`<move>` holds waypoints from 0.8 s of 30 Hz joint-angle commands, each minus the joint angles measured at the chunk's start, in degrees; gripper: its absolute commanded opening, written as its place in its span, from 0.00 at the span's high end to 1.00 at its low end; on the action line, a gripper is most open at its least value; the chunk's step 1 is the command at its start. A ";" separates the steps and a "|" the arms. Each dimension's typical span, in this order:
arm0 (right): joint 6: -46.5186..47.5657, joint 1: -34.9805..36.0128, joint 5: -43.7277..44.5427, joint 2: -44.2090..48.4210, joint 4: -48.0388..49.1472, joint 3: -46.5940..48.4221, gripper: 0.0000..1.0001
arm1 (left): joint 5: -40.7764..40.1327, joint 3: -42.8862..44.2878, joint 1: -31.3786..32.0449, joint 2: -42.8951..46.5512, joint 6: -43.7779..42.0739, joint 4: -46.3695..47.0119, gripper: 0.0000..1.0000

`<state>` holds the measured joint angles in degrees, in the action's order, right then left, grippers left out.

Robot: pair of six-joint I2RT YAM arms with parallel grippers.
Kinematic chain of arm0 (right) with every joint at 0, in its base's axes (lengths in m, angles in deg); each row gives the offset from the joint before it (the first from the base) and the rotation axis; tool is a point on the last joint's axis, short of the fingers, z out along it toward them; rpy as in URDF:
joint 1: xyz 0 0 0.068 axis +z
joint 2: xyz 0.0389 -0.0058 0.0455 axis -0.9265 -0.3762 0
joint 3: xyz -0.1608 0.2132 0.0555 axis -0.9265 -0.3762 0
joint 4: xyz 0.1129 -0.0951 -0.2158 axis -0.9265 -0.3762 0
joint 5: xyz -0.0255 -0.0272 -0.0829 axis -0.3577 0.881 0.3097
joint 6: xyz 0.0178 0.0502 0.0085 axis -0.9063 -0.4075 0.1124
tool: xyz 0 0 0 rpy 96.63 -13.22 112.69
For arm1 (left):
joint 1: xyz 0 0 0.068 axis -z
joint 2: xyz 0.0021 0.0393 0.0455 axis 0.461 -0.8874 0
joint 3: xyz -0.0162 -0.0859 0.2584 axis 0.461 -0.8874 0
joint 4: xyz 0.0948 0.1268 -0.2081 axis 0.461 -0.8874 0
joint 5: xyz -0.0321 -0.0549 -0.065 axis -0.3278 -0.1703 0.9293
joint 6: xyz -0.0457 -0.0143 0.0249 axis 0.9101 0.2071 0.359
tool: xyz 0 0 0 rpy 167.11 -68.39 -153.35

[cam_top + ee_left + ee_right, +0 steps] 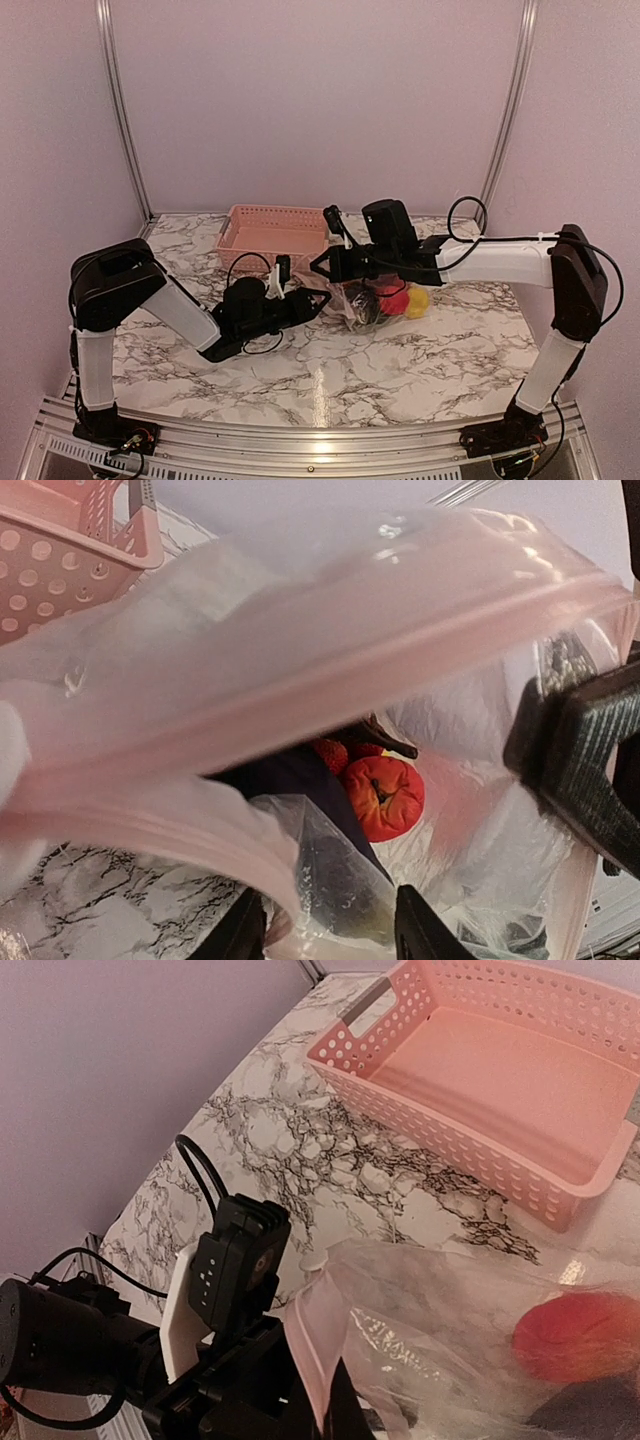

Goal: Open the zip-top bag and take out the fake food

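The zip-top bag [362, 300] lies right of centre with its mouth held wide apart. My right gripper [320, 266] is shut on the bag's pink zip strip [318, 1345]; in its own view the pinch [338, 1415] is at the bottom edge. My left gripper [322, 298] faces the mouth, jaws partly apart [325, 928], with the lower lip and bag film [335, 875] between them. Fake food shows inside: an orange-red tomato-like piece [385, 797], a red bumpy cluster [334, 752], a dark purple piece [295, 775] and a yellow piece [417, 301].
The pink slotted basket [268, 213] stands behind the bag, with nothing in it [470, 1155]. The right gripper's black finger [580, 765] is close on the right in the left wrist view. The marble tabletop [330, 370] spreads in front of the arms. Walls enclose three sides.
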<state>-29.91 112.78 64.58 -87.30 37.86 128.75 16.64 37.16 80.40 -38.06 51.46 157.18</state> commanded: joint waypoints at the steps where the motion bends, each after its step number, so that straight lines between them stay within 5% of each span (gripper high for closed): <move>1: 0.21 0.37 -0.69 1.70 1.78 0.14 1.00 | 1.25 1.95 0.23 -1.88 1.67 0.87 0.67; 7: 1.65 0.32 0.22 1.69 0.37 0.41 1.00 | -1.32 -2.92 -0.59 1.27 3.76 -3.66 1.00; 18: 3.58 0.30 2.54 0.86 -0.18 -4.14 1.00 | -10.96 -6.13 -1.16 8.92 1.95 -30.16 1.00; 24: -0.67 0.68 -3.42 -4.18 7.88 -8.00 1.00 | -9.37 -5.91 -1.15 8.86 0.86 -31.41 1.00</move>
<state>-27.81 112.81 64.90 -87.60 40.33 122.10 8.60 30.71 79.68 -29.95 53.65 132.13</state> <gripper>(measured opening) 0.002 0.007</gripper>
